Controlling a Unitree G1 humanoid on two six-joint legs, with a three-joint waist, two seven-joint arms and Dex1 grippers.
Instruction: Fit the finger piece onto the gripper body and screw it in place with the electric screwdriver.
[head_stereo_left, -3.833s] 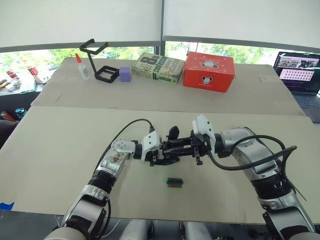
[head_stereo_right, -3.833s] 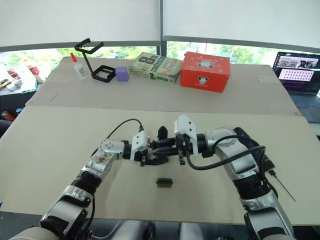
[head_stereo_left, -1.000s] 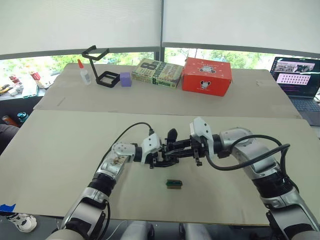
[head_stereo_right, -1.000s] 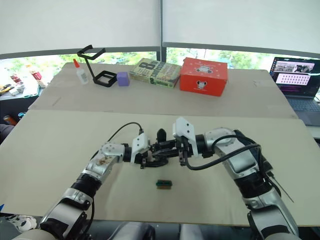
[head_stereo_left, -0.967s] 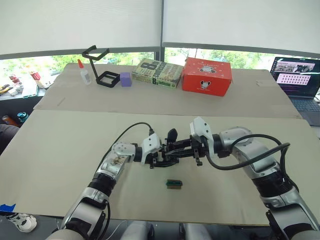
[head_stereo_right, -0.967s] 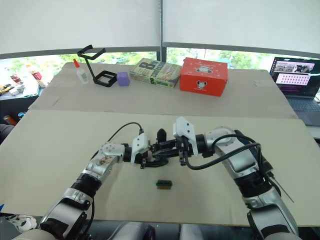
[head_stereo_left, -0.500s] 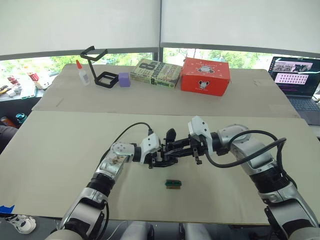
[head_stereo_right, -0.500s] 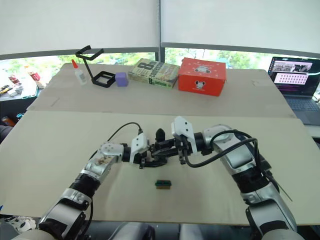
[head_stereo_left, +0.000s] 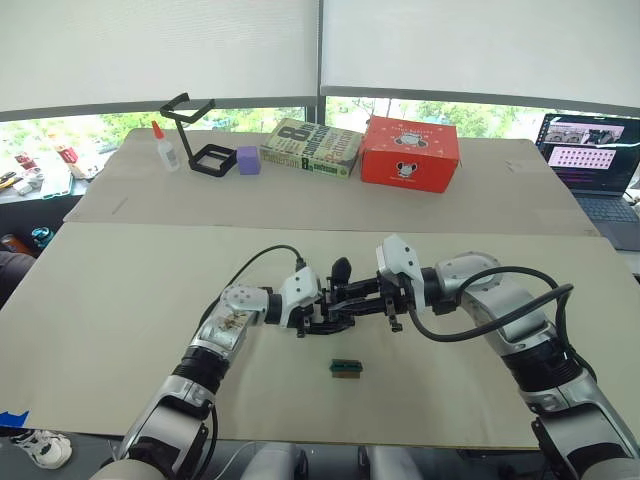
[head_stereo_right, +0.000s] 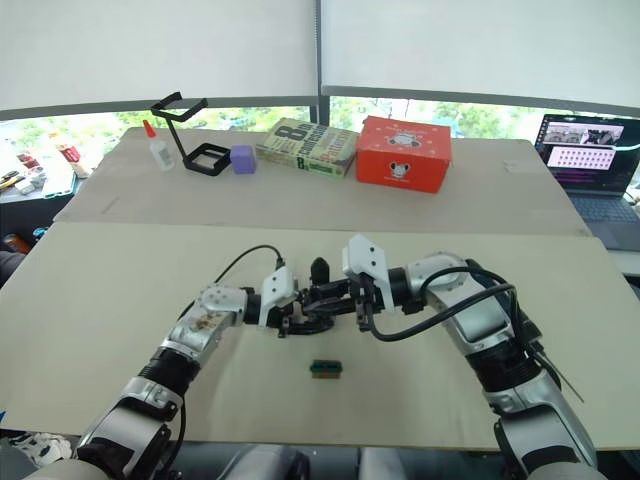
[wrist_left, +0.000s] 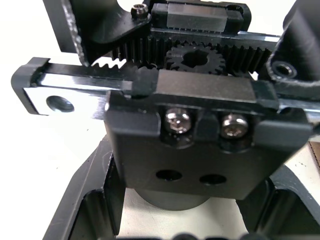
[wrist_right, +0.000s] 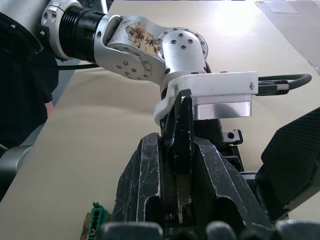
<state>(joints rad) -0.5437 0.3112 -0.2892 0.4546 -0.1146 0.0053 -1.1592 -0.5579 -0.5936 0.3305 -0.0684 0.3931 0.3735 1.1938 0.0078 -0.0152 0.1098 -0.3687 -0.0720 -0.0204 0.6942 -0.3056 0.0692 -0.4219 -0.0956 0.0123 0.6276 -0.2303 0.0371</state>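
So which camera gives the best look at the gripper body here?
The left wrist view: the gripper body sits close up, showing its gear, toothed racks and two screws. In the eye views it is a small dark shape at the end of the left arm. The right wrist view shows just a small part of it beyond the finger piece.

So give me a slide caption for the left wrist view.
Close-up of the black plastic gripper body, its toothed rack, central gear and two silver screws over the beige table.

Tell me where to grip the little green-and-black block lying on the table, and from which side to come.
Take the green-and-black block from straight above, with the fingers closing across its shorter depth, on the long front and back faces. It lies flat and low on the table and is wider than it is deep, so a sideways approach would probably just push it along.
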